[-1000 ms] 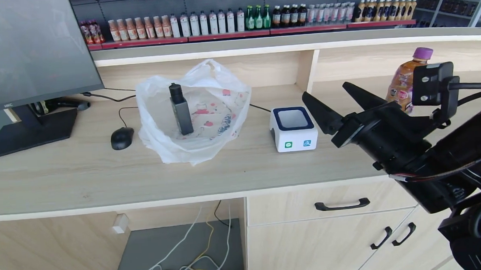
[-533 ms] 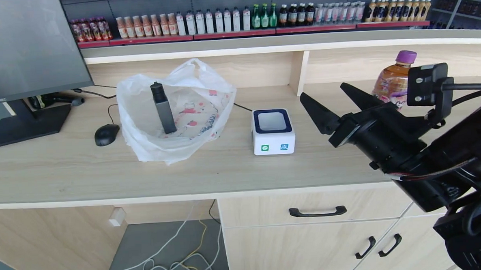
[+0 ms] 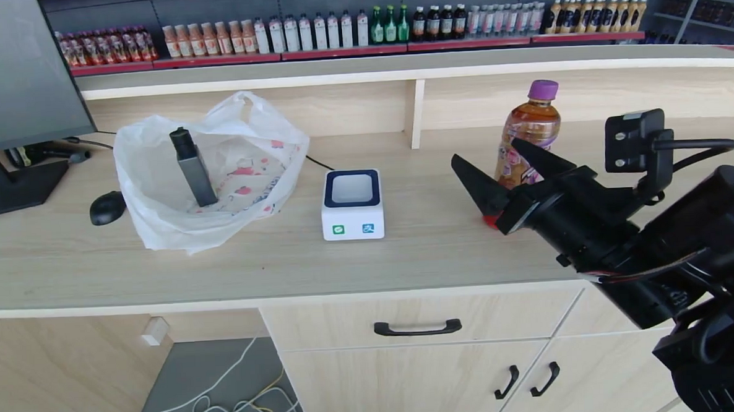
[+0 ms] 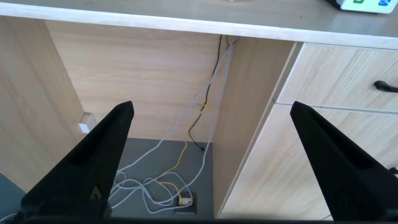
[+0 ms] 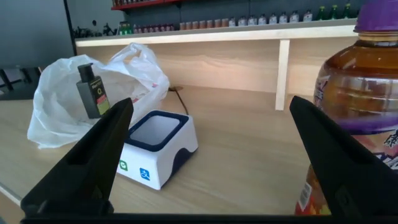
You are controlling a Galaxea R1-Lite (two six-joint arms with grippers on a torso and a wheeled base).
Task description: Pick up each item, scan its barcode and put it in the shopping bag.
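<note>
Right gripper near the purple-capped bottle, on the table.
Head view: the gripper is right of the scanner, jaws wide and empty, the bottle upright just behind them; left of the scanner, the shopping bag holds a dark bottle. Left wrist view: the left gripper, jaws wide, hangs lower than the scanner. Right wrist view: the bottle stands close beside one jaw, nearer than the scanner.

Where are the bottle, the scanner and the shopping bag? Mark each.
bottle [image 3: 532,121], head view, upper body.
scanner [image 3: 351,189], head view, top window.
shopping bag [image 3: 150,210], head view, front wall.
</note>
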